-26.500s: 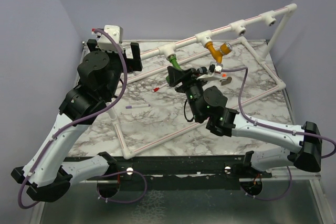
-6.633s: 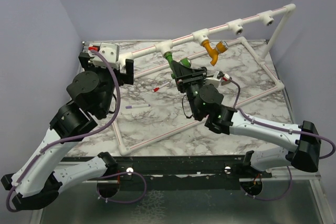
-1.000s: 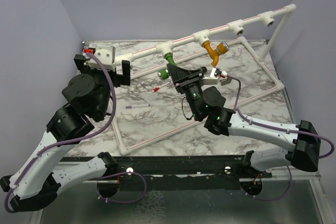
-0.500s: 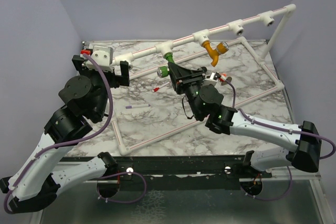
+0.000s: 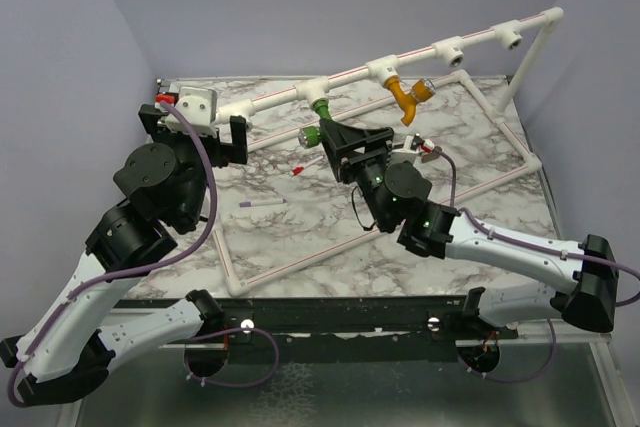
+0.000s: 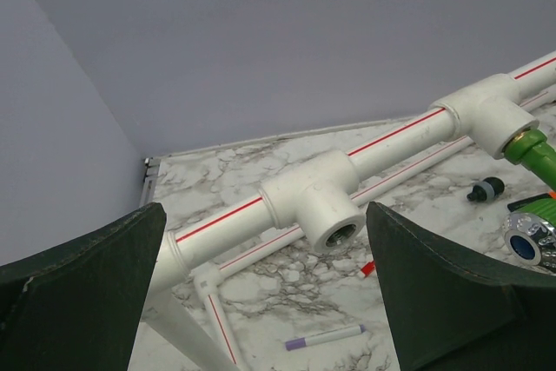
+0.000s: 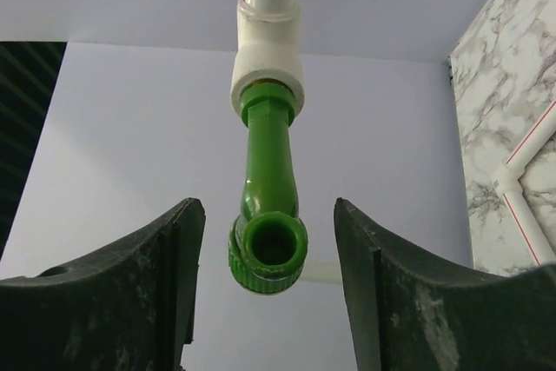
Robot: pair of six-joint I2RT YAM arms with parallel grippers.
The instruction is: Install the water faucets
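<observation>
**At the pipe frame (image 5: 482,40) — jaws apart, nothing held**

On the frame's raised rail, the green faucet (image 7: 265,175) sits threaded into a white T-socket and hangs down from it, its curved spout turned toward the right wrist camera. The right gripper (image 7: 268,210) stands below that socket with one dark finger on either side of the spout. Its jaws are partly open, with a clear gap showing between each pad and the green plastic, so it grips nothing. From above, the silvery round end of the green faucet shows just beside the gripper's left edge.

One socket further along the rail, toward the frame's upright post, the orange faucet (image 5: 407,97) hangs in the same way, seated in its fitting and apart from both arms. The two sockets beyond it are bare.

At the opposite end of the rail, the left gripper (image 6: 265,223) is spread as wide as it goes and holds nothing. Between its fingers (image 6: 78,293) the wrist camera sees an open T-socket, the one next to the green faucet's, with the fingers well short of it.

Inside the frame's base rectangle — on the marble table (image 5: 300,237) — lie a purple pen (image 5: 262,203) and a red pen (image 5: 305,165), both apart from the grippers.
</observation>
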